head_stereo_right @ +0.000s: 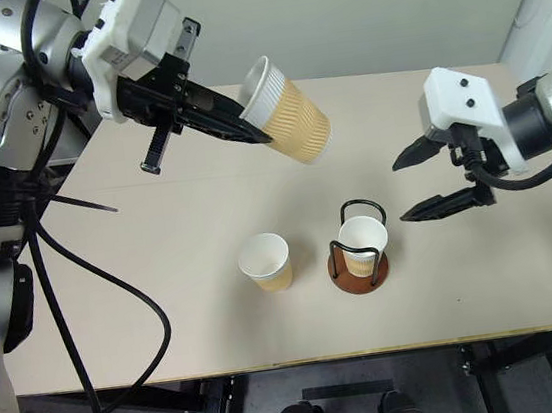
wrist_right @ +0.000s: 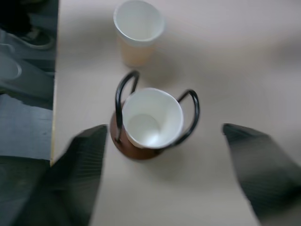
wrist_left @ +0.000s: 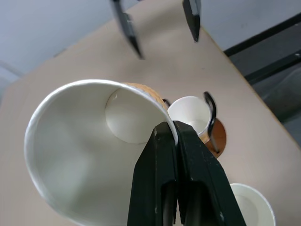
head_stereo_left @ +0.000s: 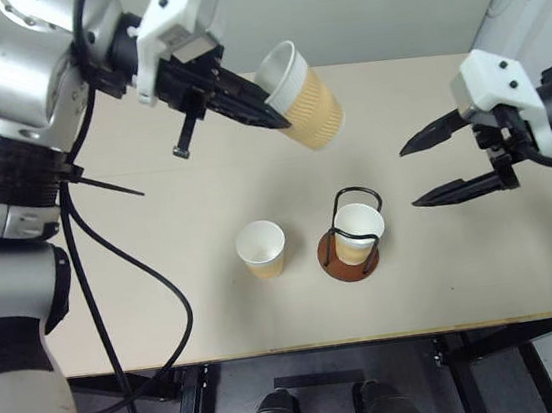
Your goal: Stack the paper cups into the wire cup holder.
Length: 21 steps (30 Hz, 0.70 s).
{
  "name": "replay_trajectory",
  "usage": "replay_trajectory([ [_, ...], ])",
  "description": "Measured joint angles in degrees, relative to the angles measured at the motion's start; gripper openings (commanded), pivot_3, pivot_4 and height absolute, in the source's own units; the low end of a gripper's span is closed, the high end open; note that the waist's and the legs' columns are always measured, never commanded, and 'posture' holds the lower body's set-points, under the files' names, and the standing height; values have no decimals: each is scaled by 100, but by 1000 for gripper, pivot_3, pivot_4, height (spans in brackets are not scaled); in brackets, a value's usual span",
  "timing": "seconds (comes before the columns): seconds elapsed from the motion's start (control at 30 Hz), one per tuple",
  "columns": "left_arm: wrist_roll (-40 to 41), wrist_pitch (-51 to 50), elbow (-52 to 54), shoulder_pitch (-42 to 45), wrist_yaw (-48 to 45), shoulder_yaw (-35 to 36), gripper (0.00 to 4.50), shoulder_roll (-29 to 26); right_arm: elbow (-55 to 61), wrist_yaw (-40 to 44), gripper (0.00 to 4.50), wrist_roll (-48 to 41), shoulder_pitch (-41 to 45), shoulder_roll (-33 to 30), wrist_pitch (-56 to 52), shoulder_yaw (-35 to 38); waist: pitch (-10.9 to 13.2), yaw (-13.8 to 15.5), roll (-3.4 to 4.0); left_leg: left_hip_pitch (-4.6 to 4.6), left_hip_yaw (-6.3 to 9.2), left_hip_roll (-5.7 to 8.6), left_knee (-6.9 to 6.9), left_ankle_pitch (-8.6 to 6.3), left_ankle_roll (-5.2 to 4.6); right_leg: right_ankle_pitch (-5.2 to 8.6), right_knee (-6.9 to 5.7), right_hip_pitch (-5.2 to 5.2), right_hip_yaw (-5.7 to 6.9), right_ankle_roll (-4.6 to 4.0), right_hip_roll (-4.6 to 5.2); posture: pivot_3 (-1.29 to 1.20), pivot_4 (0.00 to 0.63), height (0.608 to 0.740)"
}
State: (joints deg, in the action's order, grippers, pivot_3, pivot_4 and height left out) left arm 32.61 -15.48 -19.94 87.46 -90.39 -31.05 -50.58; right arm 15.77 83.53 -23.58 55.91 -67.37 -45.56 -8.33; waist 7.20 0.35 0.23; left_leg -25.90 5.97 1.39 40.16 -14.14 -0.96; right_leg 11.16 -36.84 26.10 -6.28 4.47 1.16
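Observation:
My left gripper is shut on the rim of a tan paper cup, held tilted high over the table; the left wrist view looks into this cup with the fingers pinching its rim. The wire cup holder stands on the table with one paper cup seated upright between its black loops. Another paper cup stands upright just left of the holder. My right gripper hovers open to the right of the holder, empty. The right wrist view shows the holder and its cup between the spread fingers.
The beige table has its front edge close below the cups. A black cable hangs from my left arm over the table's left part. A pale wall rises behind the table.

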Motion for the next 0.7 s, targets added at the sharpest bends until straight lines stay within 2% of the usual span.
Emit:
replay_trajectory([
  [0.2,146,193,-99,207,-1,-437,0,55,8,-215,4484,-90,-337,-370,-122,494,7,3,13,3,-2,3,-2,3,-1,-4,-1,-3,6,0,-4,0,150,740],
  [0.7,390,1030,-665,518,-2,-1773,0,781,509,-825,4484,-1006,-638,-1011,-1170,1747,20,61,39,-10,-7,8,-5,2,1,-4,28,-7,-4,30,10,0,150,740],
])
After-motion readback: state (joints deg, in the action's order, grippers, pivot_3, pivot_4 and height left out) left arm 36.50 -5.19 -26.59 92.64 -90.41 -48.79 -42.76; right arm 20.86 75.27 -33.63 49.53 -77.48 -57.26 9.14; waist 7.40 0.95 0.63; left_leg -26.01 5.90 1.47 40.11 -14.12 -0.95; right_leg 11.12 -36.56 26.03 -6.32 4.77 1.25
